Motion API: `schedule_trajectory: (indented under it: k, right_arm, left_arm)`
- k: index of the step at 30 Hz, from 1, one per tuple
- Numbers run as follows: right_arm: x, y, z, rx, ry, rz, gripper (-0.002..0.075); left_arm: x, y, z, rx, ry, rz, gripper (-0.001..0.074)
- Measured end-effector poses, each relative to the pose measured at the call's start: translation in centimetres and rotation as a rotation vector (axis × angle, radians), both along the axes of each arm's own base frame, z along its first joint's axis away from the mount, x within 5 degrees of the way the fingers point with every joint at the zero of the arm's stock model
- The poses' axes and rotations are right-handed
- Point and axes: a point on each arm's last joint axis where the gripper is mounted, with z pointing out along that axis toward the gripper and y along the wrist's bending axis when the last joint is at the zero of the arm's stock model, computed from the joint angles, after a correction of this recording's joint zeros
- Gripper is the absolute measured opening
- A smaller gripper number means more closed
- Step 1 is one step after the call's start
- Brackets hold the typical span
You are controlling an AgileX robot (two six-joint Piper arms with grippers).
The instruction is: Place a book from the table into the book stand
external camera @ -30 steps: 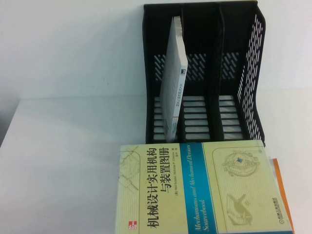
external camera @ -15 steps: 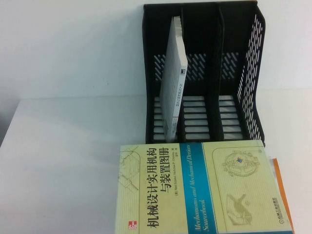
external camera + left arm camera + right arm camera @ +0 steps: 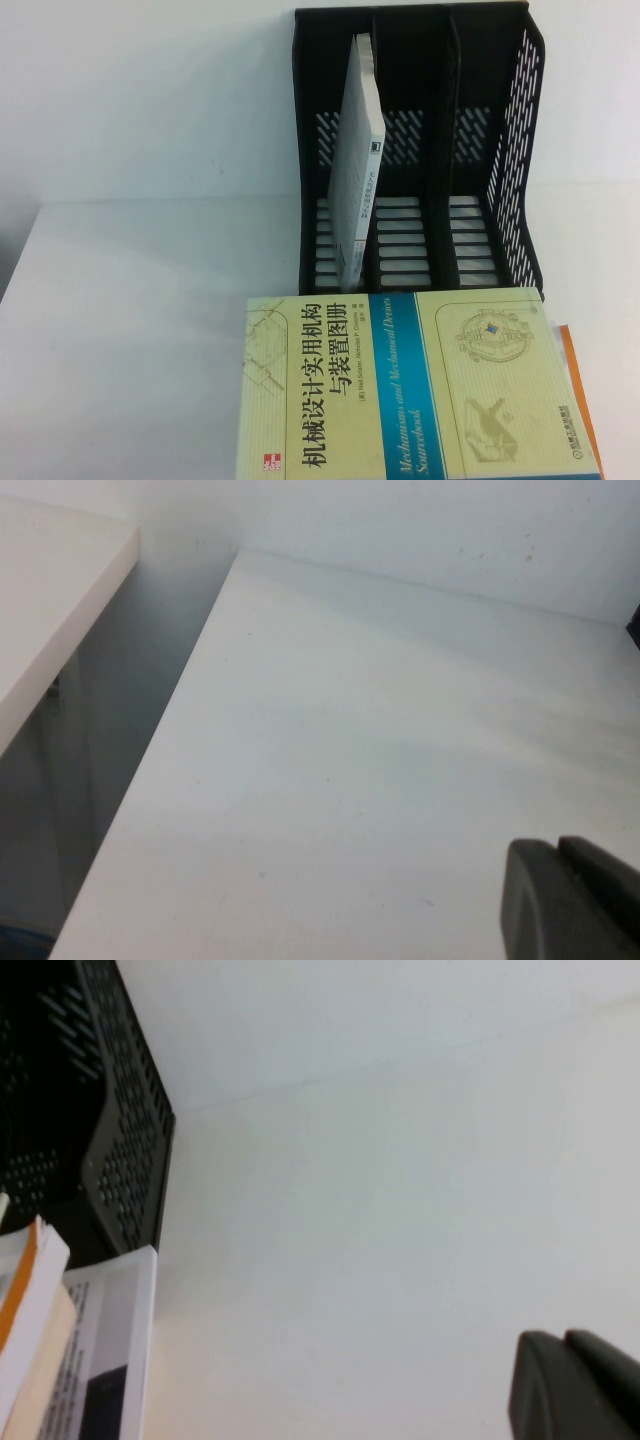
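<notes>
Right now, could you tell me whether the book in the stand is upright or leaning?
Leaning. The book stands on edge in the book stand's left slot, its top tilted right. Left pincer and right pincer are elsewhere.

The setting looks like an office or a plain lab workspace: a flat white tabletop (image 3: 130, 330) stands against a bare white wall, with a second white surface (image 3: 40, 600) beside it across a gap. On it stands a black plastic three-slot file rack with perforated sides (image 3: 500, 170), and a pale yellow-green engineering handbook with a blue band (image 3: 420, 390) lies in front.
</notes>
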Motion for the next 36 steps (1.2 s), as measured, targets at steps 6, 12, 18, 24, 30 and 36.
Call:
schedule_trajectory:
  k: [6,12,18,24,30,36]
  right_arm:
    - [-0.15,-0.07,-0.32,0.008,0.046,-0.011,-0.0002]
    - [-0.17,-0.08,-0.29,0.008,0.049,-0.012,-0.0002]
    - [-0.17,-0.08,-0.29,0.006,0.049,-0.011,-0.0002]
    - [-0.17,-0.08,-0.29,0.006,0.049,-0.011,-0.0002]
    - [-0.17,-0.08,-0.29,0.006,0.049,-0.011,-0.0002]
    - [-0.17,-0.08,-0.29,0.006,0.049,-0.011,-0.0002]
  left_arm:
    - [0.0,0.0,0.0,0.0,0.0,0.0,-0.0002]
    - [0.0,0.0,0.0,-0.001,0.0,0.0,-0.0003]
    - [0.0,0.0,0.0,-0.004,0.0,0.001,-0.0003]
    - [0.0,0.0,0.0,-0.004,0.0,0.001,-0.0003]
    - [0.0,0.0,0.0,-0.004,0.0,0.001,-0.0003]
    - [0.0,0.0,0.0,-0.004,0.0,0.001,-0.0003]
